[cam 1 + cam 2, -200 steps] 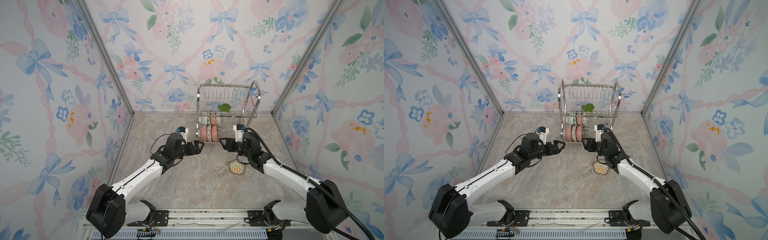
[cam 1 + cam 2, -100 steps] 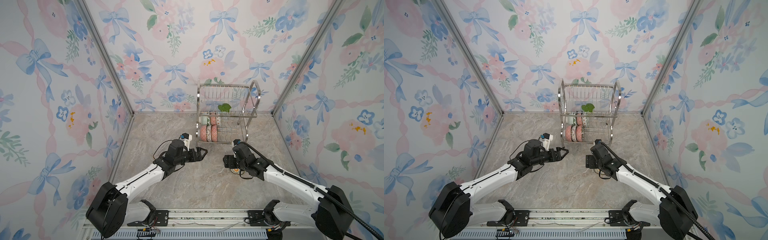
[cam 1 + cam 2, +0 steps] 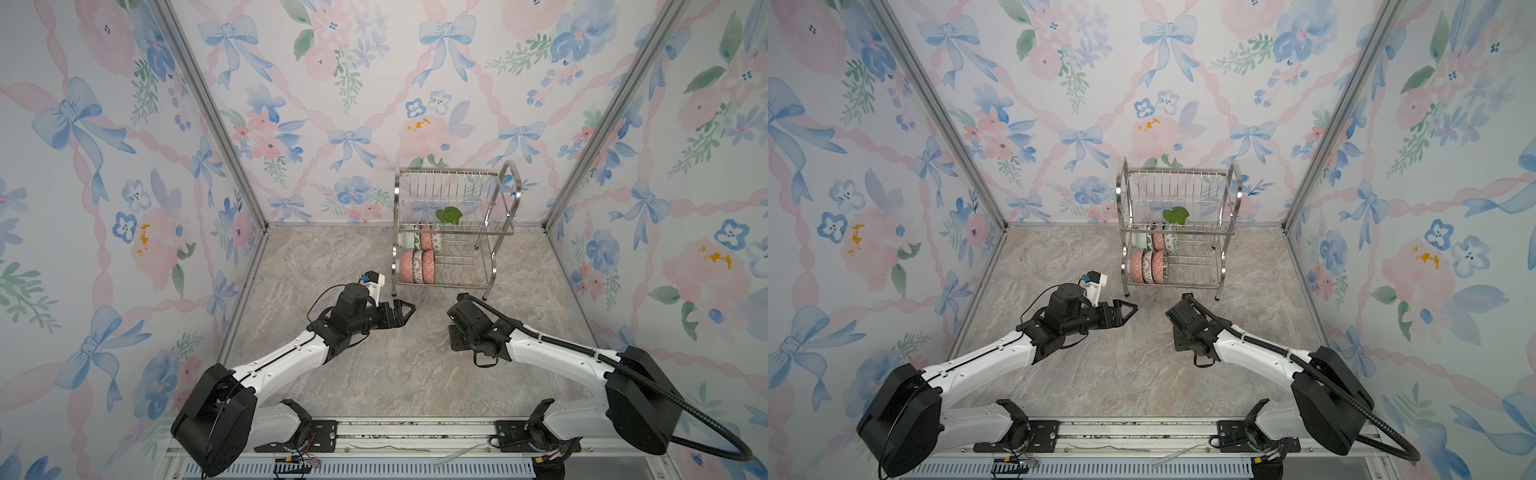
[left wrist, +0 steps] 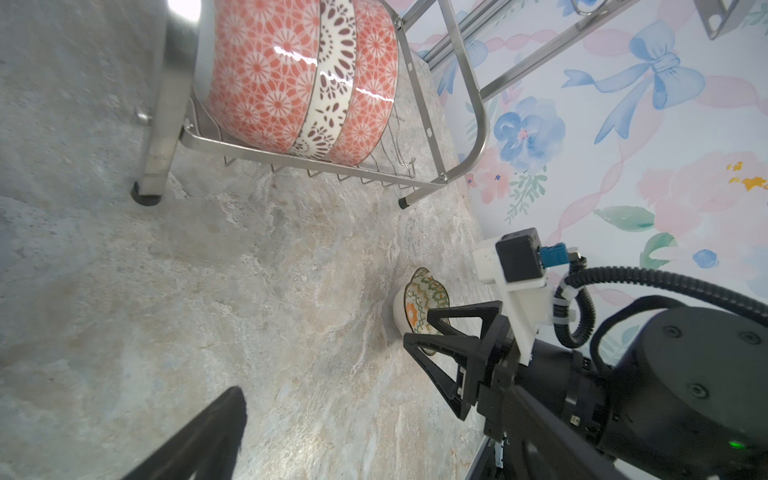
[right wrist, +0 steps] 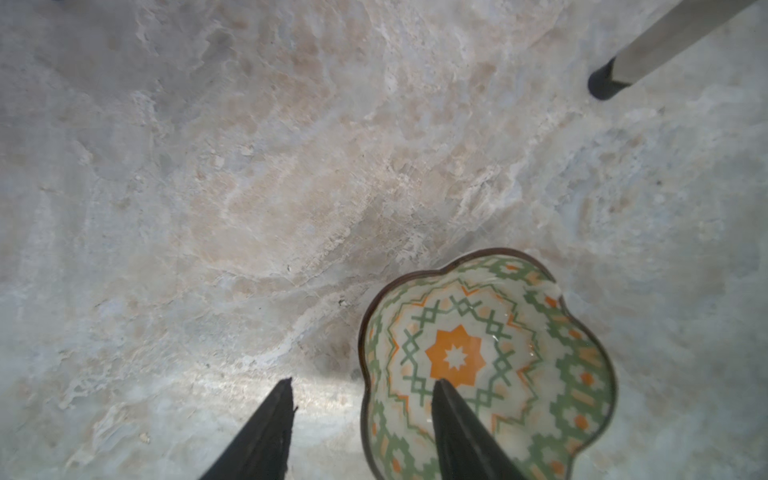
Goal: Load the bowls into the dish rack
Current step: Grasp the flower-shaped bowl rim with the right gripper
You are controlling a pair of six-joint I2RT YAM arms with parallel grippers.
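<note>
Bowl (image 5: 498,316) on tabletop (image 5: 249,187), rim between parted right jaws.

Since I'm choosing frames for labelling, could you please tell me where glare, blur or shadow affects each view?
Left wrist view: glare streaks on the red-patterned bowls in the dish rack, and the left tool finger is soft-edged. Right wrist view: soft throughout, with a dark shadow beside the scalloped bowl. Both top views: sharp, evenly lit, the walls splaying outward.
</note>
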